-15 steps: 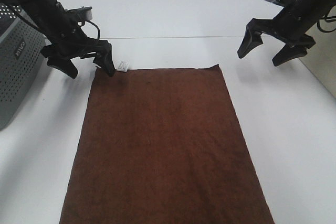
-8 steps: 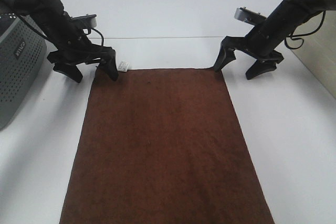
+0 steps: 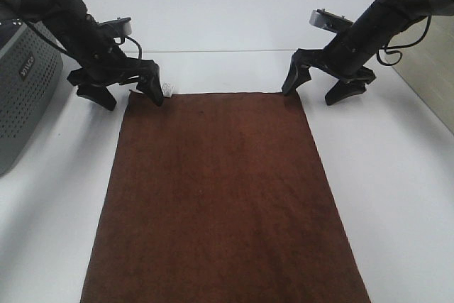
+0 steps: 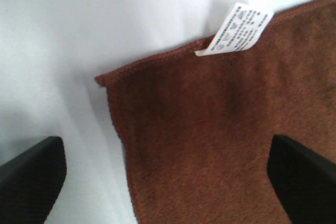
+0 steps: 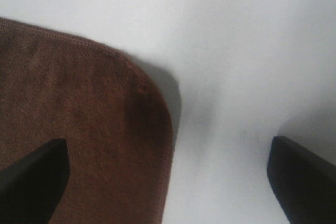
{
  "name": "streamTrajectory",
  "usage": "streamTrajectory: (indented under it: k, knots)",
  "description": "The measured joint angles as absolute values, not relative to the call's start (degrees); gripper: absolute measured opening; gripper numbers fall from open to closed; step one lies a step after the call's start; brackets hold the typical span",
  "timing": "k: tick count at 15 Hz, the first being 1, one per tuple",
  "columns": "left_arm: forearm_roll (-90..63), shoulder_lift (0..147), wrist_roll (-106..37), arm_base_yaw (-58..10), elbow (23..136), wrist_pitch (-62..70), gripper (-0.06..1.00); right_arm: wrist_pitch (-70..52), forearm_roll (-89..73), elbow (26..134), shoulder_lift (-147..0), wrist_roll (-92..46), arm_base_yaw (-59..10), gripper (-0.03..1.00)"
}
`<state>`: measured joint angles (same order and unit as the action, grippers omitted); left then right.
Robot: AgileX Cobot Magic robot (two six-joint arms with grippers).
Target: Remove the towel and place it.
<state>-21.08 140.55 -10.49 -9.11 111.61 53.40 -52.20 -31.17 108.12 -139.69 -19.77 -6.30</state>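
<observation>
Left of the brown towel (image 3: 220,196) the grey perforated basket (image 3: 25,104) stands in the way, the left gripper (image 3: 131,97) and right gripper (image 3: 310,94) crowd its far corners, and bare white table (image 3: 397,196) lies free to its right and beyond it.

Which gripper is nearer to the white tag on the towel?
Left. The left gripper straddles one far corner of the towel, close beside the white tag; the right gripper is at the other far corner.

Robotics lab bench, prob.: bare white table (image 3: 234,19), black L arm (image 3: 67,15) & R arm (image 3: 386,12), grey perf. basket (image 3: 25,97).
</observation>
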Motion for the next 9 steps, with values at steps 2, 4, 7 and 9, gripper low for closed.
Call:
streamTrajectory:
  k: [2, 4, 7, 9]
  knots:
    - [-24.6, 140.9, -10.5, -9.2, 111.6, 53.2, 0.97, -50.1, -31.2, 108.1, -139.8, -19.8, -8.5, 0.99]
    - [-25.8, 141.1, -10.5, -10.2, 111.6, 52.6, 0.96, -48.6, -31.2, 108.1, -139.9, -19.8, -10.6, 0.99]
    - [-26.3, 141.2, -10.5, -11.7, 111.6, 52.1, 0.91, -47.3, -31.2, 108.1, -140.0, -19.4, -13.3, 0.99]
    - [-26.5, 141.2, -10.5, -12.0, 111.6, 52.2, 0.86, -47.2, -31.2, 108.1, -140.0, -19.3, -13.9, 0.98]
